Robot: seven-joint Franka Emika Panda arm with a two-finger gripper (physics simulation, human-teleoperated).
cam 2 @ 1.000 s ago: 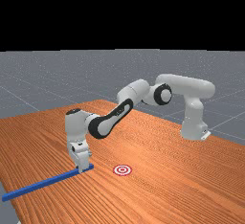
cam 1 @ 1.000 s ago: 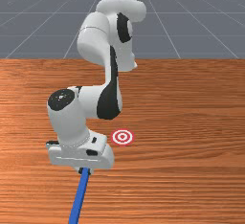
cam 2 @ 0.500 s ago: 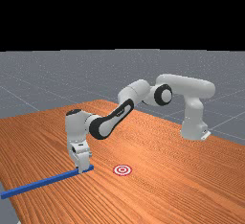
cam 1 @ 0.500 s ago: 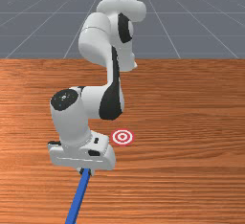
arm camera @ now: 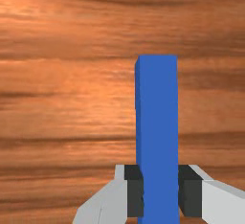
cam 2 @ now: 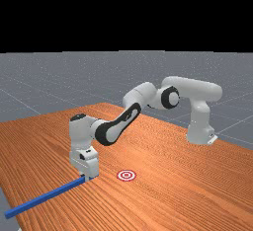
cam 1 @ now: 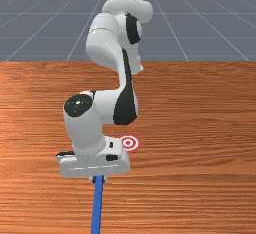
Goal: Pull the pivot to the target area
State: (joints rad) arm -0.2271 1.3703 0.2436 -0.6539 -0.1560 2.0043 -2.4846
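A broad counter of orange-brown wood (cam 2: 188, 190) carries everything. Over it reaches the white and grey robot arm (cam 2: 118, 125), its hand pointing down. A long, straight blue bar (cam 1: 97, 208) runs from the gripper (cam 1: 98, 179) toward the front view's bottom, nearly upright there with a slight lean; in the far view it slants down to the left, its outer end past the counter's edge. The gripper is closed on the bar near its other end, a dark pad (arm camera: 135, 196) touching each side, and a short stretch juts out beyond the fingers. The flat, round red-and-white ringed target (cam 2: 126, 175) lies near that short end but apart from it, on the far view's right.
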